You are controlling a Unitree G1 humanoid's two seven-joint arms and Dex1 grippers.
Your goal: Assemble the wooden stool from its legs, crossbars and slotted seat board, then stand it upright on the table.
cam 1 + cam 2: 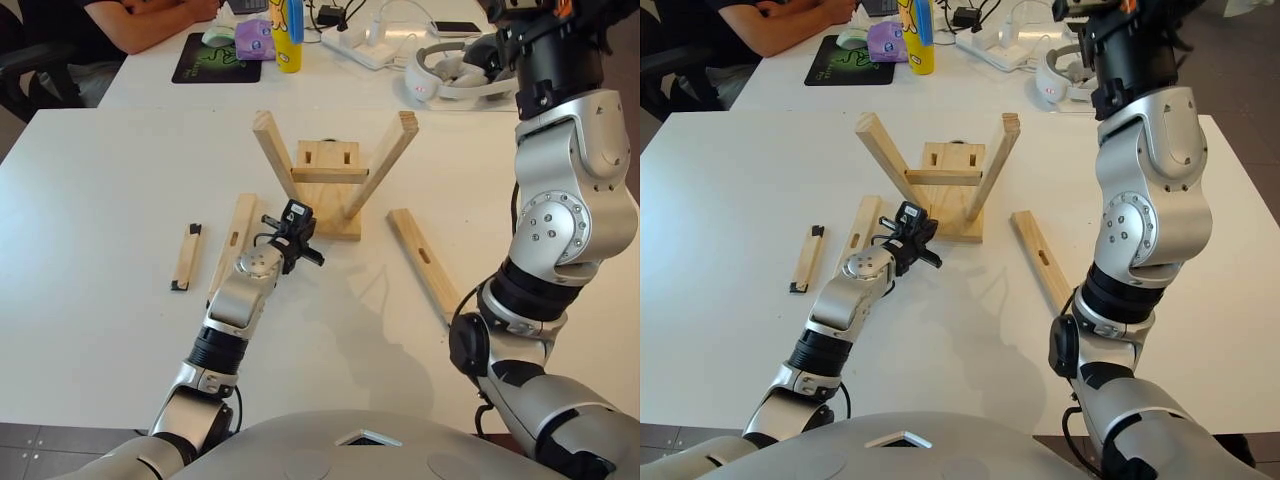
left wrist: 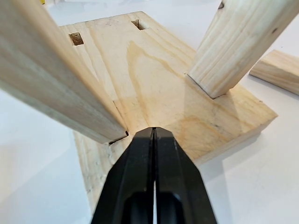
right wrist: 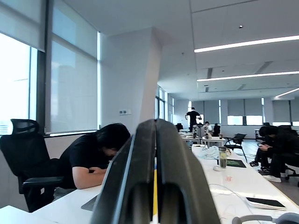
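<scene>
Left hand (image 2: 154, 135), pressed together empty, at near edge of seat board (image 2: 154, 79), I reckon bracing it for next leg (image 1: 232, 245).

We see our right pincer (image 3: 155, 122), its two fingers pressed together, pointing out over a long white desk (image 3: 233, 184). A bottle (image 3: 223, 158) and a phone (image 3: 265, 202) rest there. A black chair (image 3: 28, 154) stands off the desk's edge.

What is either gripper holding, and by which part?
Nothing. The left gripper is shut and empty by the seat board; the right gripper is shut, raised, empty.
</scene>
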